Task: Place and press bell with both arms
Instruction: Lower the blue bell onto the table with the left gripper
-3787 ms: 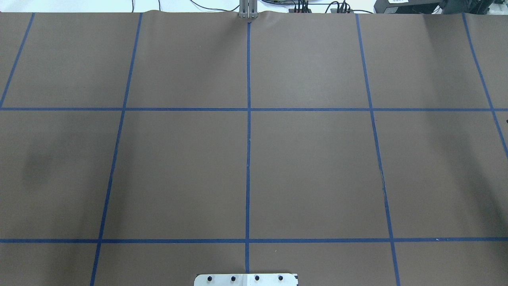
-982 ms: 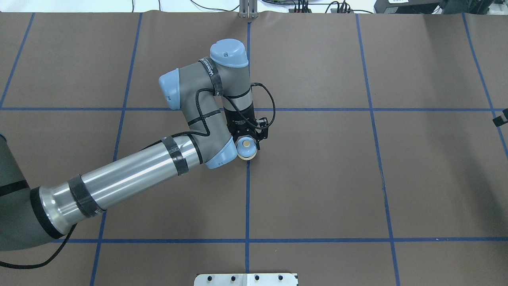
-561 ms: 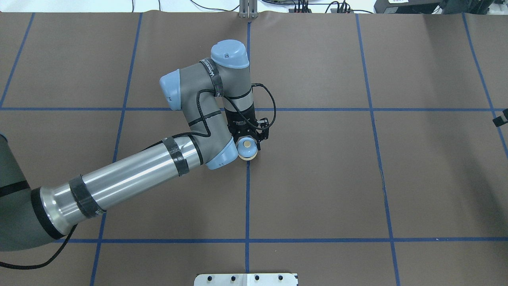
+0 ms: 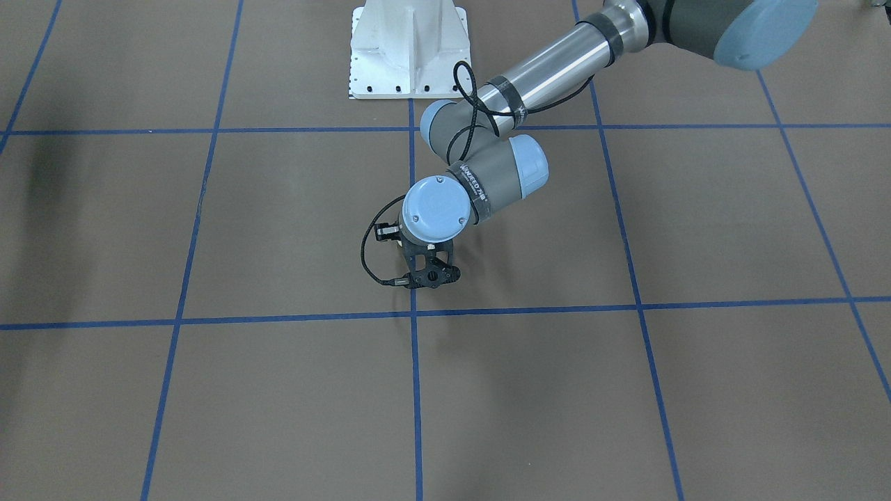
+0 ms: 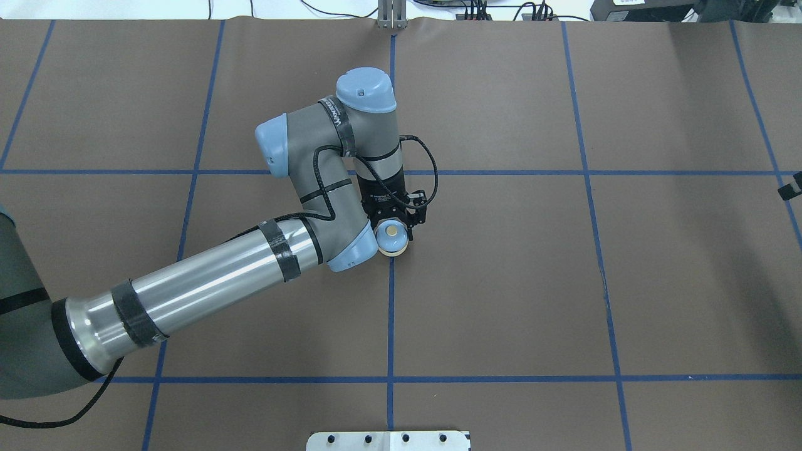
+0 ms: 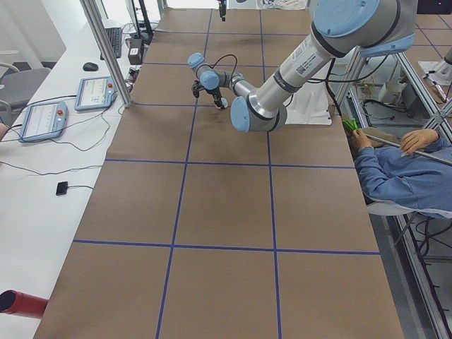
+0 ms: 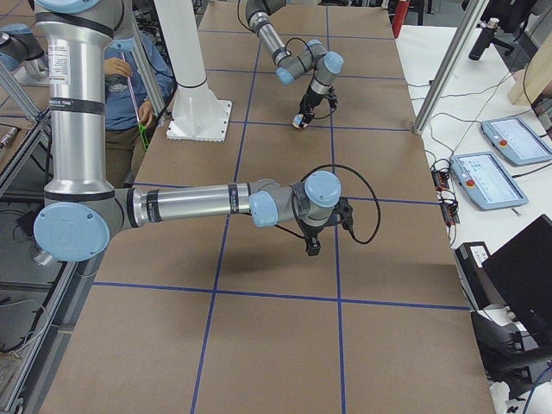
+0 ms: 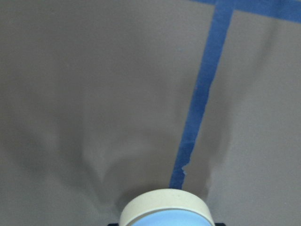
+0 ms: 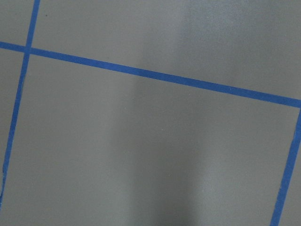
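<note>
The light-blue bell [image 5: 390,242] with its cream button is between the fingers of my left gripper [image 5: 393,228], near the table's middle on the blue centre line. The gripper is shut on the bell and points down. The left wrist view shows the bell's cream rim [image 8: 164,207] low over the brown paper; I cannot tell if it touches. In the front-facing view the left gripper [image 4: 426,277] hides the bell. The bell also shows small in the right side view [image 7: 297,122]. My right gripper [image 7: 311,248] hangs over the table's right part, holding nothing I can see; I cannot tell whether it is open or shut.
Blue tape lines [image 5: 390,313] divide the brown paper into squares. The white pedestal base [image 4: 407,49] stands at the robot's edge. A seated operator [image 6: 402,176] is behind the robot. Control tablets [image 6: 99,93] lie on the side bench.
3.8 s ago the table showed no arm and no bell. Over the last second the left arm, holding the bell, has shifted slightly right and toward the robot.
</note>
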`<state>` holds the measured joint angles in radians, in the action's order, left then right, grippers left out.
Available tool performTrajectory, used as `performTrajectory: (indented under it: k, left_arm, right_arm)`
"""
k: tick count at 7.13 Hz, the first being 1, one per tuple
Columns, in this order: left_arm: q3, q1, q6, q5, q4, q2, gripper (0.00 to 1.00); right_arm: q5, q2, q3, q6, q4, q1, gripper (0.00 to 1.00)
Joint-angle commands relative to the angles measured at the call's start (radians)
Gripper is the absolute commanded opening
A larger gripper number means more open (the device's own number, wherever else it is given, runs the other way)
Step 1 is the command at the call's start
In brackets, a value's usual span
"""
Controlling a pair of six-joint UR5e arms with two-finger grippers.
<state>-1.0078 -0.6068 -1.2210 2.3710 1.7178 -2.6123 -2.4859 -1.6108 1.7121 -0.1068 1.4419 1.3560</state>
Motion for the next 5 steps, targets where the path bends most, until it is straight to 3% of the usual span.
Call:
performTrajectory:
  k: [1, 5]
  left_arm:
    - [0.000, 0.005, 0.000, -0.001, 0.000, 0.000, 0.70]
    - [-0.008, 0.012, -0.014, -0.023, 0.019, 0.001, 0.91]
  right_arm:
    - [-0.001, 0.000, 0.000, -0.001, 0.000, 0.000, 1.00]
    - [-0.005, 0.049, 0.003, -0.080, -0.002, -0.003, 1.00]
